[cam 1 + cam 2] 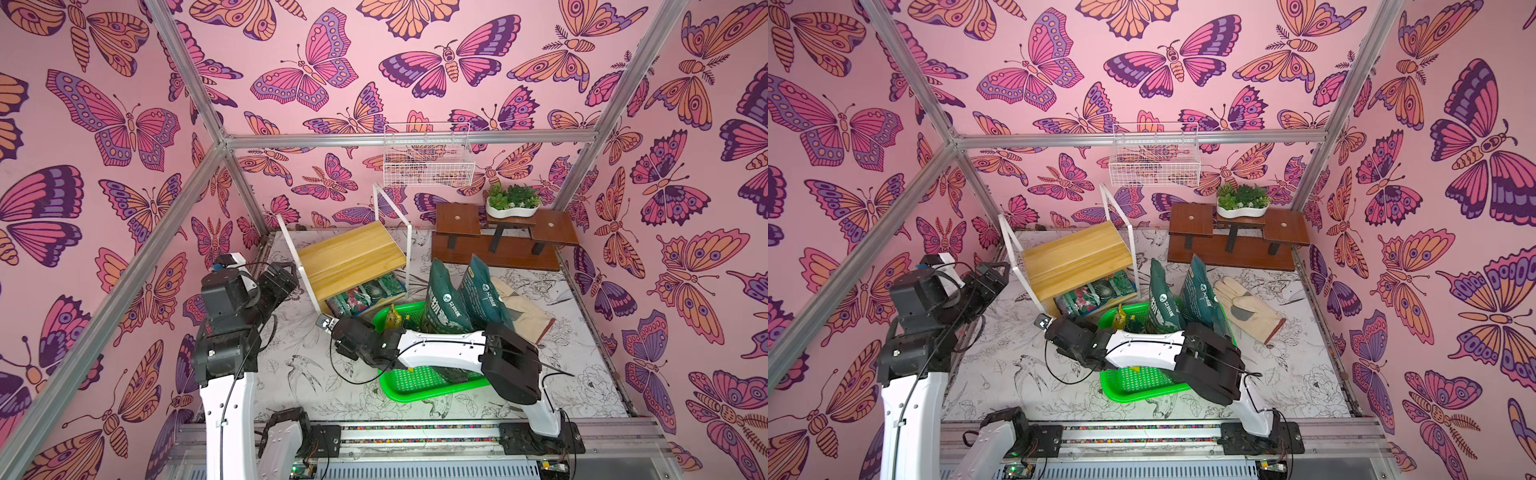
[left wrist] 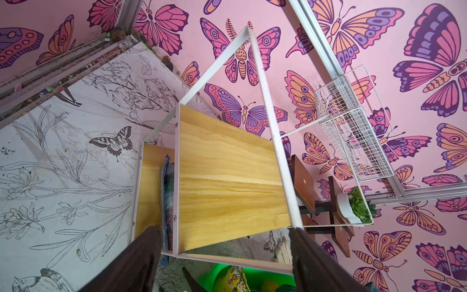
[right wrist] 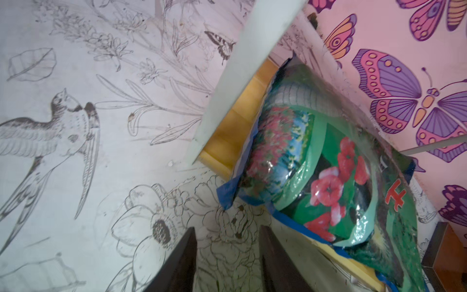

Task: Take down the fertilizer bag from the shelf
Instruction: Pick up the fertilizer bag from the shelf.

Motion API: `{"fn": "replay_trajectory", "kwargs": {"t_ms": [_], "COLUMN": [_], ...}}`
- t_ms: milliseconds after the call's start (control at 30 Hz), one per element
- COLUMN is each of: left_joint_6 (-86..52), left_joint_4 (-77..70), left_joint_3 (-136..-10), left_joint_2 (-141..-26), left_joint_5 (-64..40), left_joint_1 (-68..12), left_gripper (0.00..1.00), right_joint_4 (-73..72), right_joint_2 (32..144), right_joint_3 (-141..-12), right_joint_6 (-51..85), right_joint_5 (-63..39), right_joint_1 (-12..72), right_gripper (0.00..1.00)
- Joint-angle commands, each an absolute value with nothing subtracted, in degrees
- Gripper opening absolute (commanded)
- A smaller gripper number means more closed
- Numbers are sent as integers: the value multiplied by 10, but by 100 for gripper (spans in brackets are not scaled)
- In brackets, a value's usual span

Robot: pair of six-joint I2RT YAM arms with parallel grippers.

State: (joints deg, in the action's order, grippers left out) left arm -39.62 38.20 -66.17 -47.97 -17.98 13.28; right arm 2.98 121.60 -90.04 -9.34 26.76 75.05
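Observation:
The shelf, a white frame with two yellowish boards, stands at the back left of the table. The fertilizer bag, glossy green with red flowers and blue edges, lies on the lower board; in the left wrist view only the bag's edge shows under the top board. My right gripper is low over the table just in front of the bag's near corner, open with nothing between its fingers. My left gripper hangs wide open at the shelf's left side, above top-board height.
A green basket right of the shelf holds two upright dark green bags and a yellow packet. A pale glove lies beside it. At the back are a brown plant stand, a planter and a wall-hung wire basket.

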Motion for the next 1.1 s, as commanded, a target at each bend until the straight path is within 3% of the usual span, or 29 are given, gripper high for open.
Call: {"fn": "replay_trajectory", "kwargs": {"t_ms": [0, 133, 267, 533, 633, 767, 867, 1067], "left_joint_6": [-383, -368, -364, -368, -370, -372, -372, -376], "left_joint_4": [387, 413, 421, 422, 422, 422, 422, 421], "left_joint_3": [-662, -678, -684, -693, -693, -689, -688, -685], "left_joint_2": [-471, -470, -469, -470, -474, -475, -474, -473], "left_joint_5": [-174, -150, -141, -145, -148, -148, -148, -158], "left_joint_1": [137, 137, 137, 137, 137, 137, 137, 137], "left_gripper": [84, 85, 85, 85, 85, 85, 85, 85], "right_joint_4": [-58, -84, -64, -85, -92, -97, -107, -67], "right_joint_2": [1238, 1269, 1292, 1318, 1326, 1319, 1295, 1200], "right_joint_3": [-905, -918, -944, -948, -957, -953, -930, -883], "right_joint_6": [-118, -149, -162, -172, -175, -177, -177, -144], "right_joint_5": [335, 350, 357, 381, 372, 351, 329, 268], "right_joint_1": [752, 745, 730, 700, 694, 694, 693, 690], "right_gripper": [48, 70, 81, 79, 67, 20, 1, 0]}}
